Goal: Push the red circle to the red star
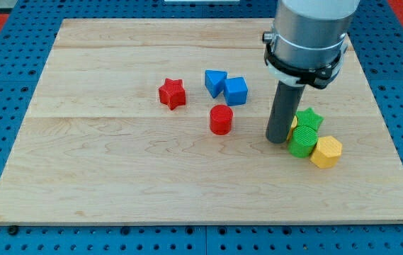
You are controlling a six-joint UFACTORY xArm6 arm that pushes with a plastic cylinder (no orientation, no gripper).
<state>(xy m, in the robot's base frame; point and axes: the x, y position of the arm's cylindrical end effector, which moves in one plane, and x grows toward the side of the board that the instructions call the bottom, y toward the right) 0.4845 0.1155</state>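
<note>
The red circle [221,119] stands on the wooden board near its middle. The red star [172,93] lies up and to the left of it, a short gap apart. My tip [278,139] rests on the board to the right of the red circle, well apart from it and right next to the green blocks. The arm's grey body [309,35] rises above the rod at the view's top right.
A blue triangle [214,82] and a blue cube [236,91] lie just above the red circle. A green star [308,119], a green block [302,142], a yellow hexagon [326,151] and a partly hidden yellow block [293,122] cluster right of my tip. The board [116,177] sits on a blue pegboard.
</note>
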